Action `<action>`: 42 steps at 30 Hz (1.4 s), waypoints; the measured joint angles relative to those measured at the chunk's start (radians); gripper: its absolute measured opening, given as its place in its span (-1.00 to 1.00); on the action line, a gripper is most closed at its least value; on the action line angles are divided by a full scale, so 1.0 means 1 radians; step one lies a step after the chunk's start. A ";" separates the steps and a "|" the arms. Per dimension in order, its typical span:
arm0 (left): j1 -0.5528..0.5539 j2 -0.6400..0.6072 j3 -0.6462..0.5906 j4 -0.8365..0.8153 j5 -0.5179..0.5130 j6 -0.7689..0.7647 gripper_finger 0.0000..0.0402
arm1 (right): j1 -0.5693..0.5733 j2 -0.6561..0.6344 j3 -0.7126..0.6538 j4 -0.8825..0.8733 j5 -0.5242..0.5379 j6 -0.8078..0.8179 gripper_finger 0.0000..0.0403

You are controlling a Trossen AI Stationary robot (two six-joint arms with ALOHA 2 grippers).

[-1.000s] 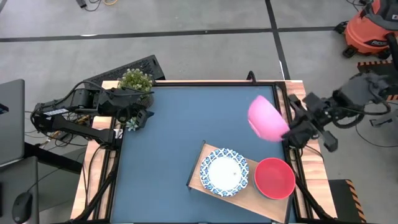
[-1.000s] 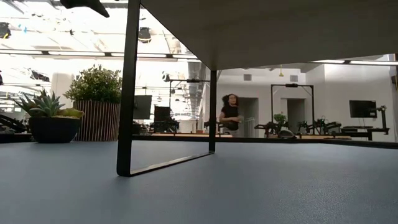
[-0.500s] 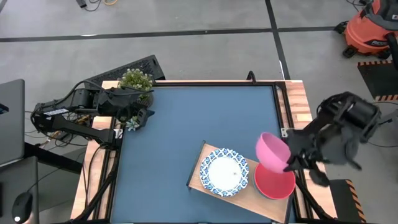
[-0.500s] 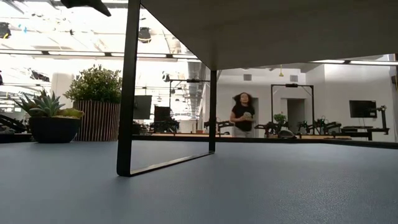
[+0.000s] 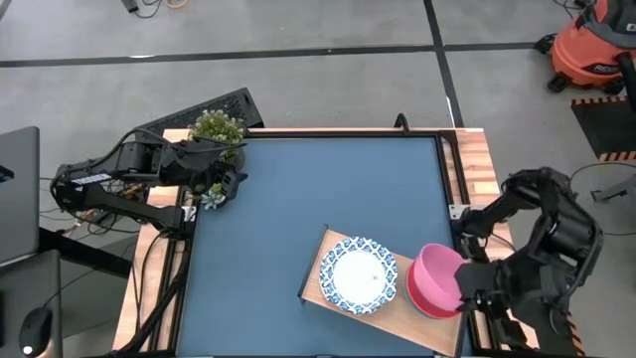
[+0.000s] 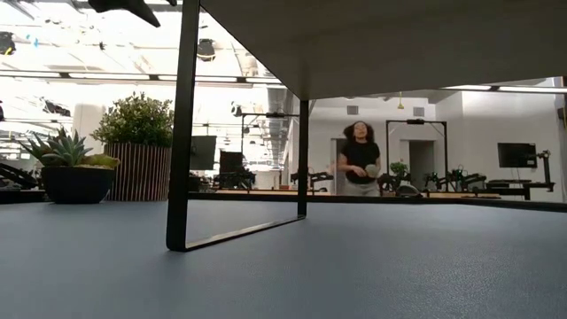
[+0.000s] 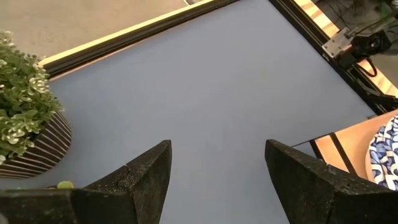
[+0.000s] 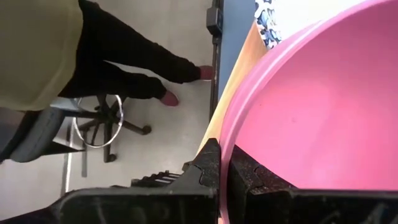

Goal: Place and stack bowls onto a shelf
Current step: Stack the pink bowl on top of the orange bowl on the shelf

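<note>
Carried down from above the table's right edge 1 second ago, the pink bowl (image 5: 434,279) now sits over the red bowl (image 5: 417,300) at the right end of the shelf (image 5: 318,274), covering all but a thin red crescent along the near-left side. Whether it rests fully nested or hangs just above the red one cannot be told.

The right tool (image 5: 463,295) is clamped on the pink bowl's right rim; in the right wrist view its 2 fingers (image 8: 208,163) pinch the bowl wall with almost no gap, 1 inside and 1 outside. The right arm has swung from beside the table's right edge to the near right corner.

Just left of the pink bowl, 1 white plate with a blue patterned rim (image 5: 357,275) lies on the shelf, close to it.

The left tool (image 5: 221,183) waits at the far left edge of the table (image 5: 308,189), just beside the potted plant (image 5: 217,127); its fingers (image 7: 140,177) stand wide apart, holding nothing, unchanged.

Behind the table, the low view shows a person (image 6: 359,159) who has walked rightward and nearer.
</note>
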 joint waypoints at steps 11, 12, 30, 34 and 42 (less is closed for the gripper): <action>0.000 0.003 0.000 0.000 -0.003 -0.002 0.21 | -0.003 0.052 0.000 0.000 -0.013 -0.027 -0.88; 0.000 0.003 0.000 0.000 -0.003 -0.002 0.21 | -0.003 0.055 0.000 -0.001 -0.020 -0.027 -0.88; 0.000 0.003 0.000 -0.001 -0.005 0.007 0.21 | -0.032 0.057 -0.088 -0.002 -0.132 -0.030 -0.88; 0.000 0.003 0.000 -0.003 -0.005 0.008 0.21 | -0.054 0.054 -0.118 -0.003 -0.157 -0.030 -0.88; 0.000 0.003 0.000 -0.003 -0.005 0.008 0.21 | -0.087 0.054 -0.119 -0.001 -0.174 -0.027 -0.87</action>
